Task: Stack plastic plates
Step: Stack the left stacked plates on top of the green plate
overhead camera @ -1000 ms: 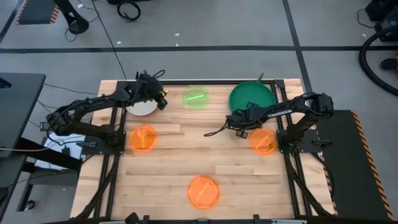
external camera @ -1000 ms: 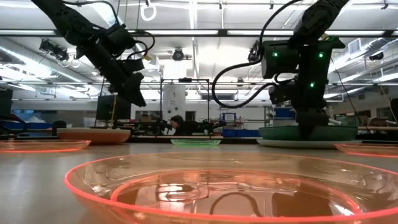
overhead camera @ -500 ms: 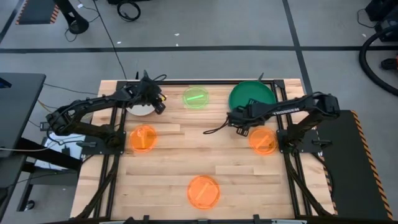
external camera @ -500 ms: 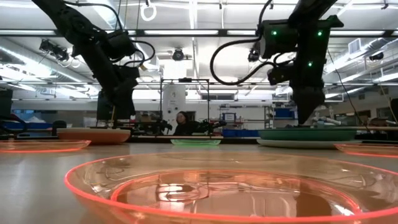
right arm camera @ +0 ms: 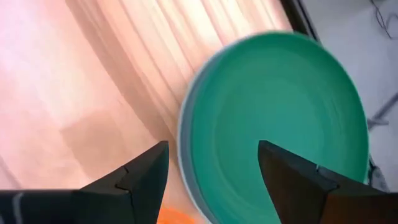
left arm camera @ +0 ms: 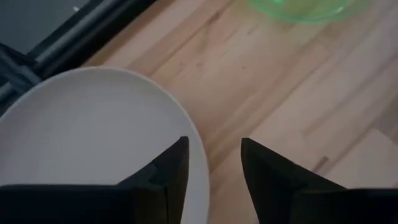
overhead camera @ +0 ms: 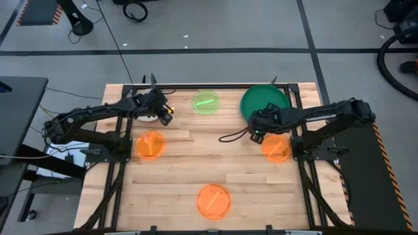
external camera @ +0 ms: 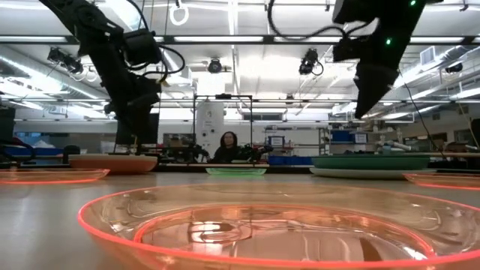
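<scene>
A beige plate (overhead camera: 147, 112) (left arm camera: 93, 137) lies flat at the table's far left. My left gripper (overhead camera: 164, 117) (left arm camera: 211, 168) is open and points down at the plate's right rim, one finger over the plate and one over the bare wood. A dark green plate (overhead camera: 264, 101) (right arm camera: 280, 112) sits on a light-blue one at the far right. My right gripper (overhead camera: 255, 130) (right arm camera: 211, 168) is open and raised above the near-left edge of that stack (external camera: 371, 161). A small neon-green plate (overhead camera: 206, 102) lies between the two. Three orange plates (overhead camera: 150, 145) (overhead camera: 275, 148) (overhead camera: 213, 201) lie nearer. My left gripper straddles the beige plate's right rim (left arm camera: 198, 155) from above, one finger (left arm camera: 171, 168) inside the rim and the other (left arm camera: 267, 171) outside over the wood. Whether either finger touches the plate cannot be told.
Bare wood lies in the table's middle, between the neon-green plate and the near orange plate (external camera: 255, 225). Black frame rails run along the table's left, right and far edges. A person (external camera: 227, 146) sits in the room beyond the far edge.
My left gripper has come down toward the beige plate and tipped to point more steeply down at its right rim. My right gripper has risen clear above the green plate stack and shifted a little toward the table's right. No plate has moved.
</scene>
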Controlling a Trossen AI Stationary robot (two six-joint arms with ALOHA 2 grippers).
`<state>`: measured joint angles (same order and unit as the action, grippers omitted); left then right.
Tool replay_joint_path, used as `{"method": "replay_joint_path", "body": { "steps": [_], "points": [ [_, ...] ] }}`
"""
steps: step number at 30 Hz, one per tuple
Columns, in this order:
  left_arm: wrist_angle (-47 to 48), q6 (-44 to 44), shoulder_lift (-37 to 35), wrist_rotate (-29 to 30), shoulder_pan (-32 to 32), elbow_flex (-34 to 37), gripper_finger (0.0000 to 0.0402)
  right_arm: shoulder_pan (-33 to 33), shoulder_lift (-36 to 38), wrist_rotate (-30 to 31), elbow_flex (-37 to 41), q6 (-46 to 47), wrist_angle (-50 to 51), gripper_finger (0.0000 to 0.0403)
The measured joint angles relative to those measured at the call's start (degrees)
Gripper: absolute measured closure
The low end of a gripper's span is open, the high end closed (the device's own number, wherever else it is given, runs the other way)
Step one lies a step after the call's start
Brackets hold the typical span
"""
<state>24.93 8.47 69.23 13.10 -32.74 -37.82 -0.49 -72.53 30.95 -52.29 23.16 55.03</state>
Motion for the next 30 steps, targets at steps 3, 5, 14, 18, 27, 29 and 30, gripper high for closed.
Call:
{"method": "replay_joint_path", "body": {
  "steps": [3, 5, 14, 18, 27, 29, 30],
  "points": [
    [0.66, 0.15, 0.63, -0.57, 0.10, 0.00, 0.0227, 1.54, 1.87, 0.43, 0.00, -0.06, -1.40, 0.0148],
    [0.60, 0.17, 0.87, -1.21, 0.13, 0.00, 0.0205, 2.27, 2.71, 0.90, 0.00, -0.50, -2.37, 0.0147],
    [-2.41, 1.57, 1.61, -1.29, -3.20, -0.01, 0.0125, 3.06, 3.83, 2.22, 0.00, -5.05, -9.05, 0.0147],
    [-2.58, 0.08, 3.92, -0.60, -3.62, -0.07, 0.0123, 3.10, 3.08, 1.64, 0.00, -7.93, -13.35, 0.0147],
    [-2.98, 2.88, 10.90, 5.33, 0.47, -0.04, 0.0124, 3.15, 2.04, -0.72, 0.02, -8.34, -17.56, 0.0147],
    [-2.66, 3.34, 11.45, 7.43, 0.91, -0.04, 0.0133, 3.17, 1.66, -1.06, 0.02, -7.89, -18.20, 0.0147],
    [-2.39, 4.16, 11.79, 7.82, 0.91, -0.04, 0.0140, 3.24, 1.57, -1.42, 0.04, -7.77, -18.07, 0.0148]
  ]
}}
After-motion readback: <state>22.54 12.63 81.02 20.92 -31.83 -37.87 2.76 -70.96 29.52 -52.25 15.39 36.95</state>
